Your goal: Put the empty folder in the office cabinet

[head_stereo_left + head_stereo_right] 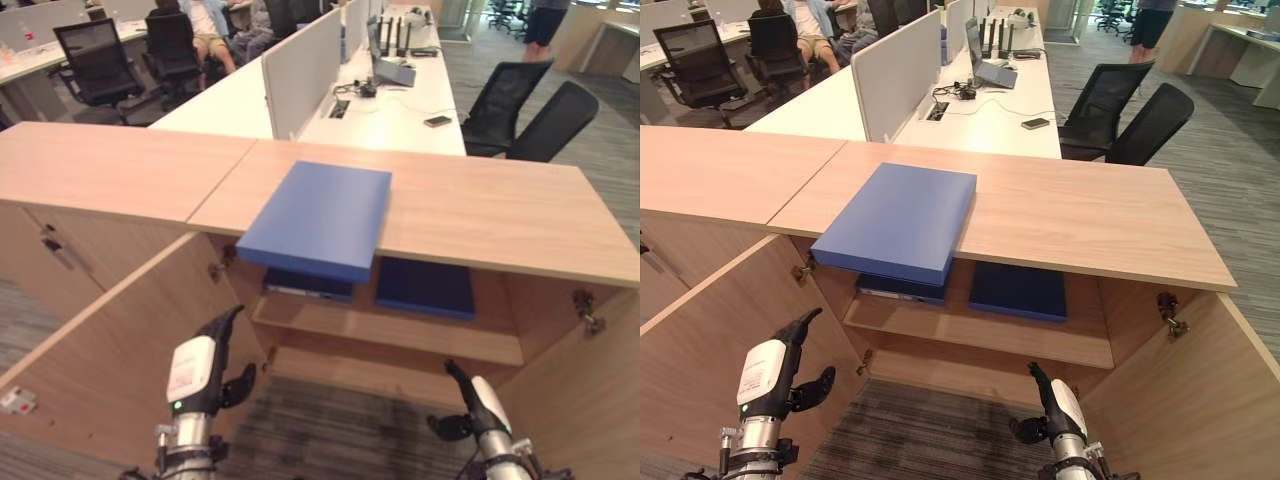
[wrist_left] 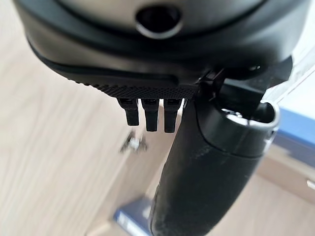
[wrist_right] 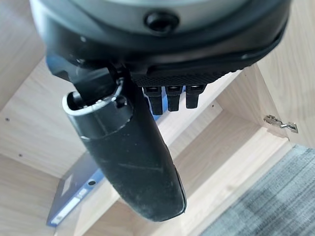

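Nearest, at 7 o'clock, the left hand hangs in front of the open cabinet, its fingers straight and relaxed, holding nothing. At 5 o'clock the right hand hangs the same way, fingers loose and empty. Both sit in front of the shelf, probably so that they can rise under the folder's overhanging edge.

The doors stand swung wide: the left door at 8 o'clock and the right door at 4 o'clock, which leaves the opening free for both arms.

On the shelf inside, at centre, lie two dark blue binders: one to the left and one just beside it to the right. They lie flat, so the new one likely has to go on top of or beside them.

Above, toward 12 o'clock, the blue folder lies flat on the cabinet's top. Its near edge juts out past the front lip, directly over the left binder; that overhang gives the fingers something to catch. It is not yet gripped or moved.

Farther off at 12 o'clock are a white tabletop with dividers, and black chairs at 2 o'clock.
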Robot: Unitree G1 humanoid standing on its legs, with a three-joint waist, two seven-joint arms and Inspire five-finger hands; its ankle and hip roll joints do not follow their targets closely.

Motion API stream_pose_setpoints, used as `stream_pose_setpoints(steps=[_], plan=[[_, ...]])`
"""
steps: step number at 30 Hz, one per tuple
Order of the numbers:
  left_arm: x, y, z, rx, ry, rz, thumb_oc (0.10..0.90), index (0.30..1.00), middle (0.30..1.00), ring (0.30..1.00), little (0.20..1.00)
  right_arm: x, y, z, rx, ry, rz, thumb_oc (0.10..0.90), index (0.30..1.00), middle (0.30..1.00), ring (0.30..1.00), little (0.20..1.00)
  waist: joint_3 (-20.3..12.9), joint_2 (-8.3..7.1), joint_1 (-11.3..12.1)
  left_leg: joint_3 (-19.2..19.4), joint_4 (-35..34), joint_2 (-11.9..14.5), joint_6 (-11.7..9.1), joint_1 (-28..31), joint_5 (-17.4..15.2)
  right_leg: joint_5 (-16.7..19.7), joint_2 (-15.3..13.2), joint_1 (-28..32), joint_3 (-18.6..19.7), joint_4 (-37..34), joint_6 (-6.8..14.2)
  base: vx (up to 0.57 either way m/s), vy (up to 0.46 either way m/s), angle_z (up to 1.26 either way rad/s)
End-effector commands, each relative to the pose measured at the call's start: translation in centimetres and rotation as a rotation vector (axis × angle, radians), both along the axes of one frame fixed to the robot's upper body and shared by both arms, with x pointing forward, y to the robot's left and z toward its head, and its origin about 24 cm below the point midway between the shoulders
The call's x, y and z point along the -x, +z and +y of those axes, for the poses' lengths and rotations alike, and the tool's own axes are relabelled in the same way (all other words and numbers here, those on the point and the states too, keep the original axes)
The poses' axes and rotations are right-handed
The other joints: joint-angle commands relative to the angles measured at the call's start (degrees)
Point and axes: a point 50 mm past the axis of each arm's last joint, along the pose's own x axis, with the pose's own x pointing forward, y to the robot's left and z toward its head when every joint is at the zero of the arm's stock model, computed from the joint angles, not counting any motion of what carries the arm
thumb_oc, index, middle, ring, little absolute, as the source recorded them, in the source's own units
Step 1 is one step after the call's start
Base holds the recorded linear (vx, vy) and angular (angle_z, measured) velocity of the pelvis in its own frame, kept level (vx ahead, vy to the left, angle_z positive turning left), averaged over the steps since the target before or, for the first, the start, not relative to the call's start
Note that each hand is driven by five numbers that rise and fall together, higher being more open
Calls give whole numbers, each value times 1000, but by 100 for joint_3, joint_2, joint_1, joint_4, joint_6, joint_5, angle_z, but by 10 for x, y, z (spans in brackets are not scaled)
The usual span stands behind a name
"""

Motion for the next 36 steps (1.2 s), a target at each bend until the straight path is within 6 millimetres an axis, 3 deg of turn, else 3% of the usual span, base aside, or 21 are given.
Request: stream_pose_setpoints(steps=[1, 7, 10, 15, 23, 36], plan=[[-18, 46, 7, -42, -9, -277, 800, 900, 900, 900, 900, -40, 29, 4, -39, 6, -225, 800, 900, 900, 900, 900, -13, -135, 109, -131, -13, 30, -117, 254, -687, -538, -124, 220, -108, 275, 326, 1, -24, 11], [-22, 71, 8, -144, -44, -388, 800, 900, 900, 900, 900, -41, 29, 2, -50, -12, -223, 800, 900, 900, 900, 900, -29, -148, 143, -168, -13, 49, -129, 249, -688, -562, -98, 234, -124, 274, 317, 4, -22, 1], [-31, 93, 9, -264, -96, -459, 800, 900, 900, 900, 900, -41, 28, 1, -73, -29, -215, 800, 900, 900, 900, 900, -54, -107, 121, -163, -13, 60, -144, 268, -691, -574, -94, 226, -128, 289, 321, 0, 0, 0], [-38, 108, 9, -319, -126, -519, 800, 900, 900, 900, 900, -44, 29, 3, -89, -22, -219, 800, 900, 900, 900, 900, -72, -85, 92, -153, -13, 84, -161, 285, -703, -588, -91, 216, -116, 308, 317, 0, 0, 0], [-51, 142, -7, -405, -302, -611, 800, 900, 900, 900, 900, -43, 25, 7, -106, -11, -197, 800, 900, 900, 900, 900, -130, 16, -48, -86, -13, 104, -190, 331, -714, -583, -78, 184, -63, 329, 329, 0, 0, 0], [-73, 145, -26, -410, -436, -558, 800, 900, 900, 900, 900, -39, 21, 6, -132, -42, -180, 800, 900, 900, 900, 900, -161, 90, -282, 44, -13, 95, -185, 349, -662, -489, -91, 130, 66, 318, 348, 0, 3, -6]])
